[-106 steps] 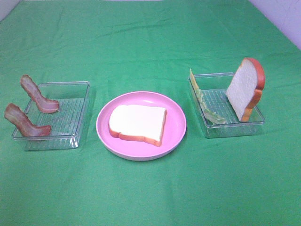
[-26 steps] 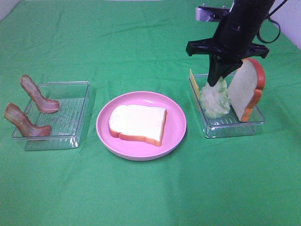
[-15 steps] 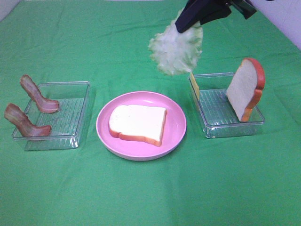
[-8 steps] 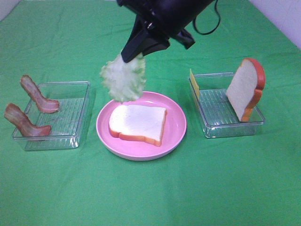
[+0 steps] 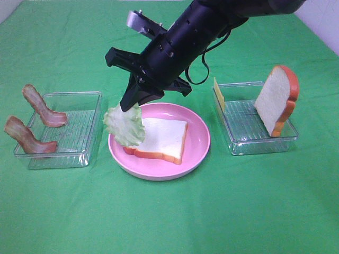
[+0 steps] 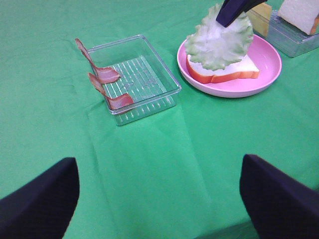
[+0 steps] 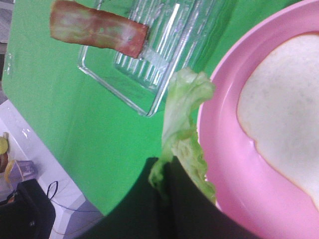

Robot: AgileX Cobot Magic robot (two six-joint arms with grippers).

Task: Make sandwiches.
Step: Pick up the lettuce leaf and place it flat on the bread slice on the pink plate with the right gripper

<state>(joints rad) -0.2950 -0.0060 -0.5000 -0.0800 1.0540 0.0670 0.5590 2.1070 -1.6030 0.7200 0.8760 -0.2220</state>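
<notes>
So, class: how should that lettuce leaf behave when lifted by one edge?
Probably floppy: the lettuce leaf hangs limp from the right gripper, pinched at one edge, its rim crumpled. Likely light, since that small pinch carries it. It may drape unevenly over the bread slice when released.

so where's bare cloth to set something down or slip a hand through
Widest bare cloth is the front strip, before the bacon tray, plate and bread tray. Back left, behind the bacon tray, is bare too. Crowded: the gap between plate and bacon tray, where the right gripper holds lettuce.
</notes>
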